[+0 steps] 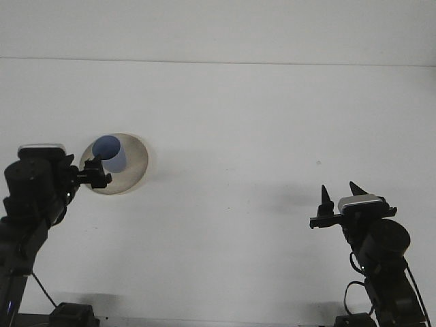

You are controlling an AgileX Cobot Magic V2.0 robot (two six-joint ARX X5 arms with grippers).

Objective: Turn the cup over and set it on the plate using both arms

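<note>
**Blue cup sits on the plate, right gripper is well apart from it**

The left gripper (97,172) is high above the left side of the table (259,136). Its dark fingers point to the right and reach over the near left edge of the plate (133,170). The fingers look empty. They are small and dark here, so it is hard to see if they are spread or pressed together. In the picture the tips show right by the cup (109,152), and you cannot tell if they touch it.

The cup is blue. It stands on the back left part of the plate, with its round top facing up. The plate is round and tan, and it lies flat on the white table.

Behind the left gripper, the black left arm (30,197) goes down to the bottom left corner.

The right gripper (340,192) is far away, at the bottom right. Its two pointy fingers stick up with a gap between them, and they hold nothing. A small grey box (361,202) sits just behind them. The black right arm (385,259) goes down from there to the bottom edge. The right gripper is well apart from the cup and the plate.
</note>
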